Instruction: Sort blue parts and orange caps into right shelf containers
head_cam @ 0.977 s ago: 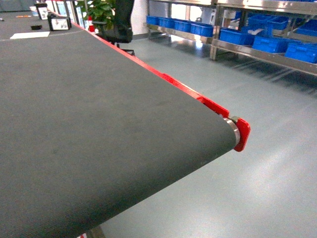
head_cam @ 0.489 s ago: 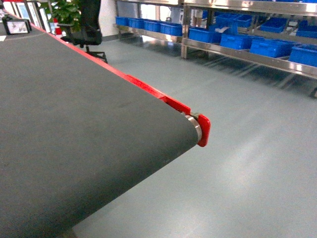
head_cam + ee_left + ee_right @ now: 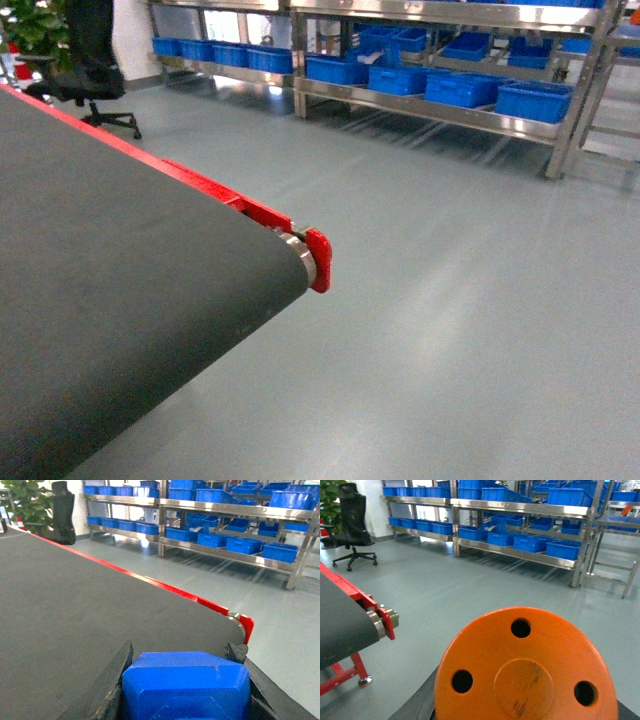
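Both arms carry a load, and nothing is sorted yet as far as the pictures show. The left gripper (image 3: 186,700) holds a blue part (image 3: 186,685) between its dark jaws, closed against its two sides. In the right wrist view an orange cap (image 3: 525,670) with three holes fills the lower part of the picture. The right gripper itself is almost hidden under it, so I cannot tell how its jaws stand, though the cap probably sits in them.

The blue crates (image 3: 533,100) stand on the steel shelves (image 3: 420,104) at the far side of the room, well apart from the robot. So the carrying and both placings are left to do.

The belt (image 3: 110,300) takes the left half of the head view. It ends at a roller with a red end plate (image 3: 319,259), and a red rail (image 3: 150,165) runs along its side. This corner is the nearest edge to avoid. Between it and the shelves the grey floor (image 3: 440,300) is open and wide. An office chair (image 3: 90,60) stands far to the left, out of the way.
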